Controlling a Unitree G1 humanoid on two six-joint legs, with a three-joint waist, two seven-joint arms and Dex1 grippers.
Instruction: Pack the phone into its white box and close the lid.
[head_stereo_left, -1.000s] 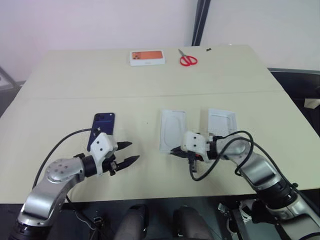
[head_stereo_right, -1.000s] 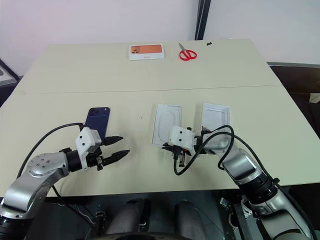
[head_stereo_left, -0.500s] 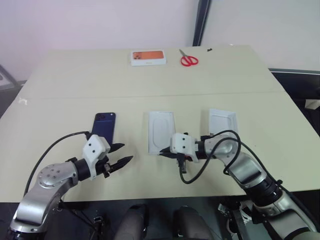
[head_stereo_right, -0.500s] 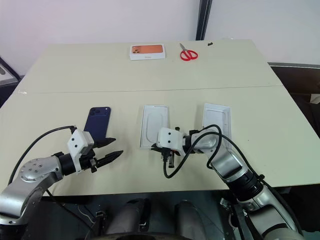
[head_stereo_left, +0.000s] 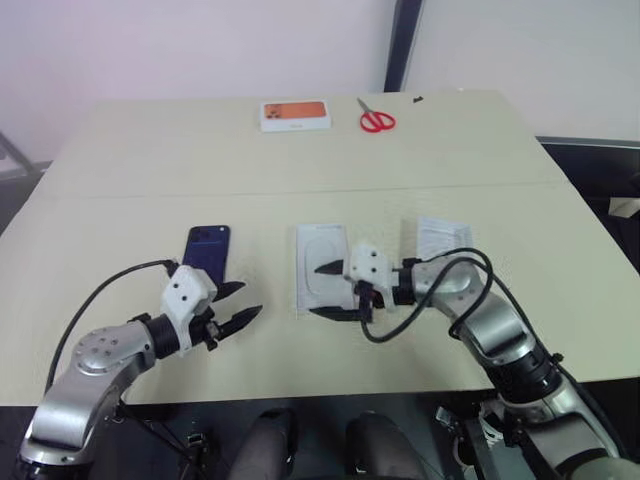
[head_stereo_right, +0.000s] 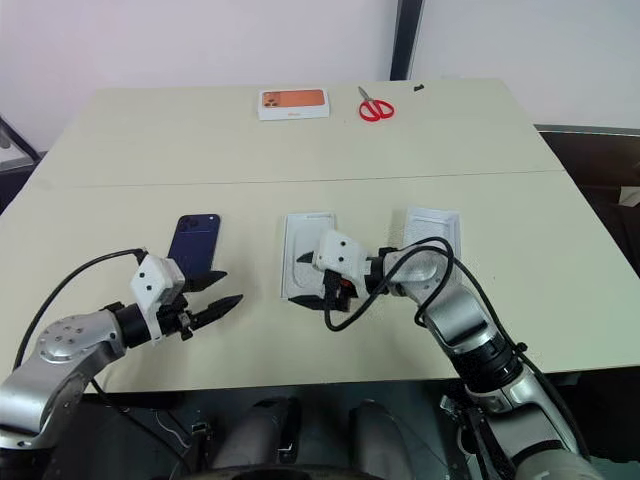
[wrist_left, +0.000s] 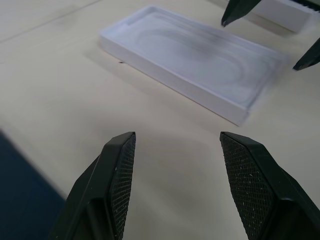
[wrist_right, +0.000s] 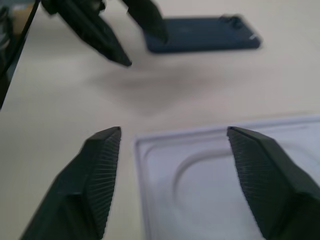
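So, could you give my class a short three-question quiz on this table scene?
1. True or false: the phone lies flat on the table, with no gripper holding it.
2. At the insert, the right gripper is: A) open, B) shut on it, C) shut and empty.
3. Which red thing lies beside the orange-picture box at the far side?

Key: 1 true; 2 A; 3 the scissors.
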